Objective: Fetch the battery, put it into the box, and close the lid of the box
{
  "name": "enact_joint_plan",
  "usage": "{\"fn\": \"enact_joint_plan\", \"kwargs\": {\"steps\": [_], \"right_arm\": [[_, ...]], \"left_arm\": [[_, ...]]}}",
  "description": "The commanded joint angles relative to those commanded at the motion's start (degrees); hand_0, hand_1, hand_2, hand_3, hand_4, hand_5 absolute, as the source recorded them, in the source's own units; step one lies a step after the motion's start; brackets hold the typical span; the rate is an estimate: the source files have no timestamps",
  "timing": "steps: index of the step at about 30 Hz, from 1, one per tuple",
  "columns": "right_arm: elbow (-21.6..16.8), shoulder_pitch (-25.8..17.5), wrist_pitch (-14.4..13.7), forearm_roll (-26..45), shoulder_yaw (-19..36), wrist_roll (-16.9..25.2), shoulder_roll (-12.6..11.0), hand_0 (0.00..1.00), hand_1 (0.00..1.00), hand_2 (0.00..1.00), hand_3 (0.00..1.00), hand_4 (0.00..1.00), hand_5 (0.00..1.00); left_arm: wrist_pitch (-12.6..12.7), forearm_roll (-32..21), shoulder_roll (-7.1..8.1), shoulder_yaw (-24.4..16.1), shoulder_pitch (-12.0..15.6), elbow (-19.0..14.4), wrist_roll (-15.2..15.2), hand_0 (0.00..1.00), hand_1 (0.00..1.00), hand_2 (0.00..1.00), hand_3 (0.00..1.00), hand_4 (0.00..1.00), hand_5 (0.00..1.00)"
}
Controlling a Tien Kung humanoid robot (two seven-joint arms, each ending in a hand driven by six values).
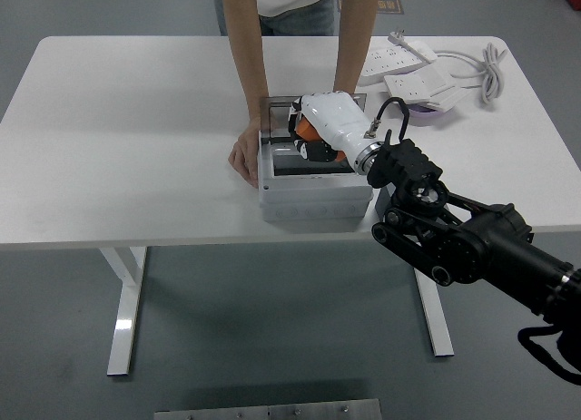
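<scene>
The grey box (pixel 313 195) stands at the middle of the table, near the front edge, with its clear lid (pixel 275 107) raised at the back. My right hand (pixel 307 141), white with a black arm, hangs over the box's open top, its fingers curled around an orange battery (pixel 306 129). A person at the far side steadies the box: one hand (pixel 243 157) rests against its left wall, while the other arm reaches down behind my hand, where its hand is hidden. My left hand does not show.
A grey block (pixel 382 199) with a round socket sits right of the box, mostly covered by my arm. White power strips (pixel 399 62) and a coiled cable (pixel 490 62) lie at the back right, with a purple object (pixel 425 113) next to them.
</scene>
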State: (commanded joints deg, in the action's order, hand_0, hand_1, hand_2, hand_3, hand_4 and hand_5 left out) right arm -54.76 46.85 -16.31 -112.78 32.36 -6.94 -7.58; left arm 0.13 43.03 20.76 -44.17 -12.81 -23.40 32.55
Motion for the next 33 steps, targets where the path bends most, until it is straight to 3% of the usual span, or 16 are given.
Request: {"fn": "enact_joint_plan", "kwargs": {"steps": [16,33], "right_arm": [[5.73,0.55,-5.1,2.03,-0.74,2.52,2.38,0.157,0.21,0.313,0.439,0.142,0.002],[7.48,-0.51,-8.11,4.13,-0.76,3.68,3.59,0.163,0.21,0.312,0.437,0.152,0.002]], "left_arm": [[-0.42,1.0,0.09,-0.34,-1.0,0.04,0.09,0.833,0.903,0.866,0.825,0.851,0.54],[-0.61,1.65,-0.11,-0.62,-1.65,0.07,0.16,0.834,0.902,0.866,0.826,0.853,0.549]]}}
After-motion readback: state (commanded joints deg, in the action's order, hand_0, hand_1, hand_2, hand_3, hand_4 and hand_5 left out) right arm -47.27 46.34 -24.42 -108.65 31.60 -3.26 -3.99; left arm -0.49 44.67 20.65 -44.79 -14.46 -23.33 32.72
